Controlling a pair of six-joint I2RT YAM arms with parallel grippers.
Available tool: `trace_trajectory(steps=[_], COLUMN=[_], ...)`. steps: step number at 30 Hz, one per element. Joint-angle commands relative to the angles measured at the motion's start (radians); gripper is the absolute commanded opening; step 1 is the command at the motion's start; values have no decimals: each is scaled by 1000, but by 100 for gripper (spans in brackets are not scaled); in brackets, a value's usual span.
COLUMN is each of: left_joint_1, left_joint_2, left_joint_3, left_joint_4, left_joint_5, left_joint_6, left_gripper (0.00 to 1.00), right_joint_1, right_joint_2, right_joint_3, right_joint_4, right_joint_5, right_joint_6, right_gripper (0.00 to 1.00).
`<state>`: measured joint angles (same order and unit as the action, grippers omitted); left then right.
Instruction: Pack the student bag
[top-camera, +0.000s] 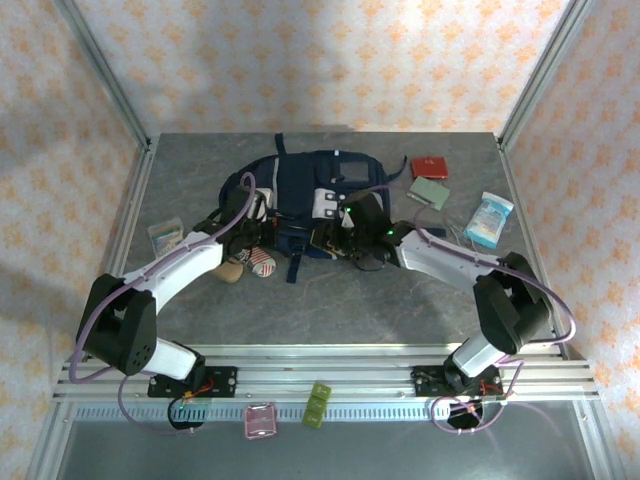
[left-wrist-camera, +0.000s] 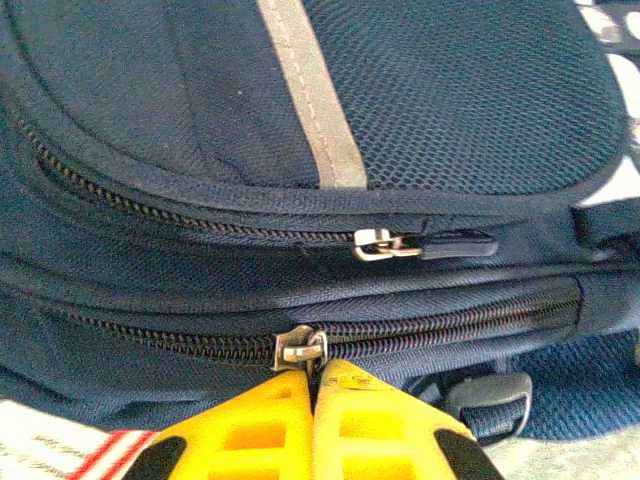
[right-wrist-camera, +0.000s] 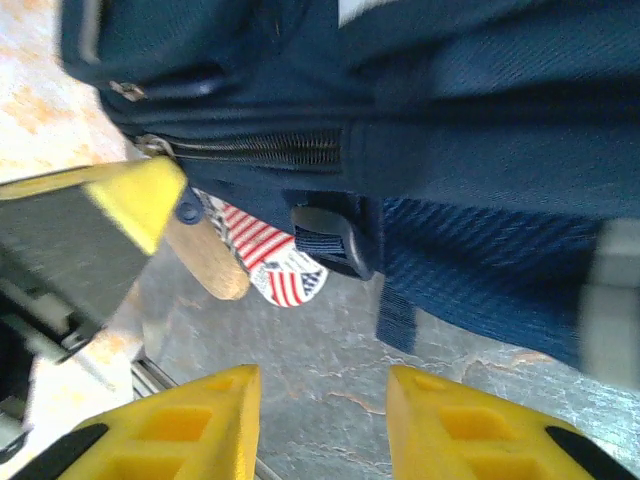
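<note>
At student bag zipper, seemingly, closed left fingers

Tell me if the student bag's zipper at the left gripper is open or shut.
Looks partly open: teeth run in two separate rows to the right of the slider the left gripper pinches, with a gap between them.

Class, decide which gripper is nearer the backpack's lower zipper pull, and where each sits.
Left. The left gripper is shut right on the lower zipper pull. The right gripper hangs open over the table beside the student bag, apart from the pull.
</note>
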<state>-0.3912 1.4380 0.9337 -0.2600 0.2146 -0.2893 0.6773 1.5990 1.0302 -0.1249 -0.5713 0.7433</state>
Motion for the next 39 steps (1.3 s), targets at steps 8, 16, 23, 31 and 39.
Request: trace_trajectory(steps=[8, 16, 23, 31, 39], left_joint_1=[-119, -64, 52, -91, -205], left_joint_2=[72, 61, 4, -29, 56], left_joint_3=[27, -27, -65, -47, -14], left_joint_4=[119, -33, -7, 143, 140], left_joint_5=[40, -276, -209, 17, -2], left_joint_6=[-76, 33, 27, -41, -55], left_gripper=[0, 0, 0, 35, 47], right_joint_1=[-153, -264, -271, -263, -256], right_joint_2=[112, 85, 113, 19, 5], right_joint_3=[-84, -142, -100, -93, -101], right_joint_4=[117, 103, 157, 145, 160], right_joint_5=[266, 386, 315, 250, 209], right_joint_6=[202, 222, 193, 96, 78], right_gripper=[33, 31, 31, 34, 35])
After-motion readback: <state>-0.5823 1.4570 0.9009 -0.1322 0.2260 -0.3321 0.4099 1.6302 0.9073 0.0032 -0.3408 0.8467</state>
